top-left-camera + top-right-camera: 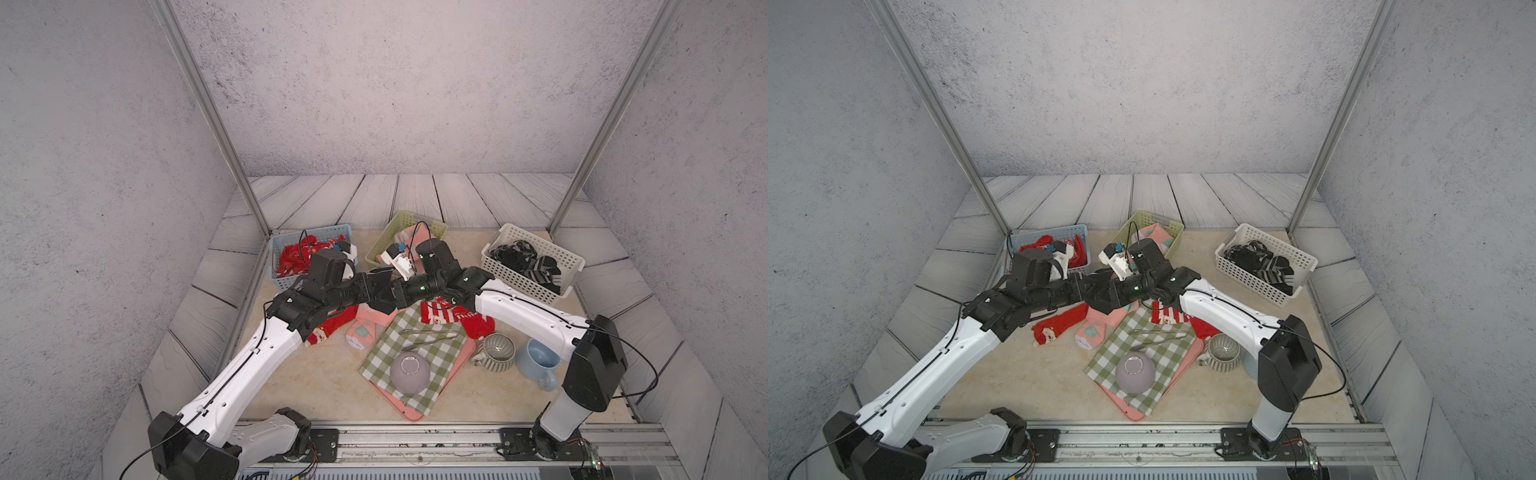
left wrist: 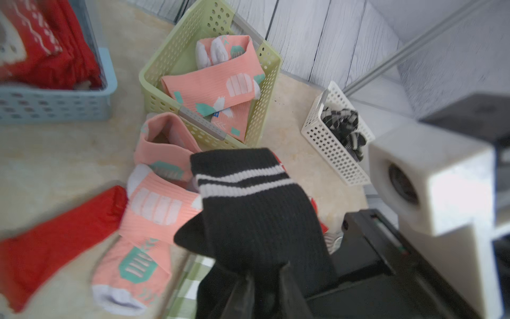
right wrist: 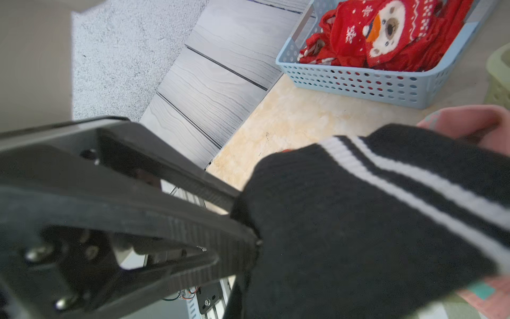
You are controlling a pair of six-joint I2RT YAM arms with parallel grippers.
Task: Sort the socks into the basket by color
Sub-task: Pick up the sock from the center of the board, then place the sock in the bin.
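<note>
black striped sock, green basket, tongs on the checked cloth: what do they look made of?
Black striped sock: ribbed knit fabric, matte, soft; ribs and folds show.
Green basket: moulded plastic by the look, smooth, slight sheen, rows of holes.
Tongs: likely metal, thin and glinting; too small to be sure.

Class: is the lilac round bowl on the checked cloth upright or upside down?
Upside down: the lilac round bowl shows its foot ring on top.
</note>
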